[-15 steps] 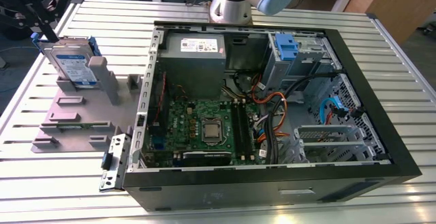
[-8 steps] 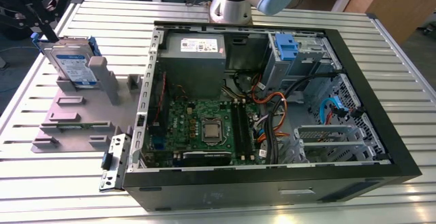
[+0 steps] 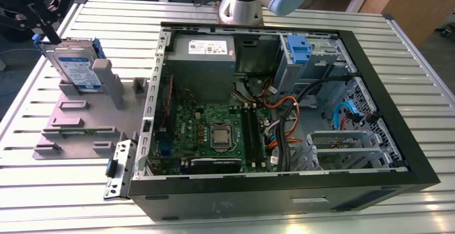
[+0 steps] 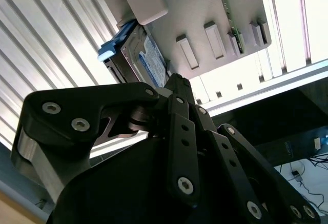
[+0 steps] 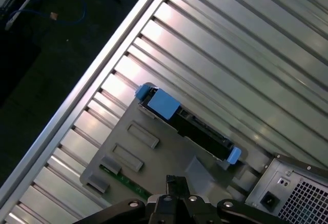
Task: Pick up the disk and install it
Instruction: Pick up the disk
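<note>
The black linkage claw (image 3: 50, 34) hangs with its fingers pressed together on nothing. Its tips are just above the upper edge of the flat silver-grey metal disk (image 3: 76, 69) with a white-and-blue label and blue plastic rails. The disk stands on edge directly below the claw, slotted into the grey plastic stand with upright posts (image 3: 78, 122) on the ribbed aluminium counter (image 3: 71, 202). In the first wrist view the disk (image 5: 197, 126) lies ahead of the claw (image 5: 174, 182) and apart from it. The main hazard, as I judge it, is a descent with the fingers closed: they would strike the disk's top edge and tip it against the posts or out of its slot. A grip on a blue rail alone could flex and slip. The open black computer case (image 3: 401, 117), well off to the claw's side, is crowded with orange and black cables (image 3: 278, 106) that could snag a carried disk.
</note>
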`<state>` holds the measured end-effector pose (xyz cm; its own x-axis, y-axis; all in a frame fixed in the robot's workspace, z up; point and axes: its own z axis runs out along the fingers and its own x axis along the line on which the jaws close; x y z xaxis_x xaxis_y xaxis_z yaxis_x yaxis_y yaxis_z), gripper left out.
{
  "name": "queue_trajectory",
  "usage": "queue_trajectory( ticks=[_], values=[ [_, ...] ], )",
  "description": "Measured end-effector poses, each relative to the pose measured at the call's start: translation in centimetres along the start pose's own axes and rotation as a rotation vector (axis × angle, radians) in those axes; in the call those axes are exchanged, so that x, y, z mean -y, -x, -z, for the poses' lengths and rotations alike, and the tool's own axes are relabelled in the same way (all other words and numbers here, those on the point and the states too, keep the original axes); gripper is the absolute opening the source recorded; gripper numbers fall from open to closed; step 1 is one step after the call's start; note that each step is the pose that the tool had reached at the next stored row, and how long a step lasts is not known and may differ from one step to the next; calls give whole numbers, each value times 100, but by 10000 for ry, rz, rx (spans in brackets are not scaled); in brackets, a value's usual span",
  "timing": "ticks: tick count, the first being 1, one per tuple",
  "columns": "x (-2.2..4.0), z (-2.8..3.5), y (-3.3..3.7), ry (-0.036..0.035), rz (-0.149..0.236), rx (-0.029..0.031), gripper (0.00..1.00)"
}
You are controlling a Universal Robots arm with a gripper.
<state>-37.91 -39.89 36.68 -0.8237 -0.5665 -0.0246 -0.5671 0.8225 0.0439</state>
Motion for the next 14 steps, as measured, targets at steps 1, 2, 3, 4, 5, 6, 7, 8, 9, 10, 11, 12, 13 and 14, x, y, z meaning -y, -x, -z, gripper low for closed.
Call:
queue_trajectory(
  ticks=[1,2,3,4,5,6,7,8,9,10,11,12,13,14],
  values=[
    [0,0,0,1,37,-3,11],
    [0,0,0,2,76,-4,11],
    [0,0,0,3,113,-6,11],
    [0,0,0,3,152,-7,11],
    [0,0,0,4,189,-9,11],
    [0,0,0,6,226,-11,11],
    [0,0,0,7,262,-13,11],
    [0,0,0,7,298,-14,11],
    [0,1,0,8,333,-16,11],
    [0,0,0,9,368,-17,11],
    [0,1,0,10,406,-19,11],
    [0,0,0,11,441,-20,11],
    [0,0,0,11,477,-22,11],
    [0,0,0,12,513,-24,11]
  ],
)
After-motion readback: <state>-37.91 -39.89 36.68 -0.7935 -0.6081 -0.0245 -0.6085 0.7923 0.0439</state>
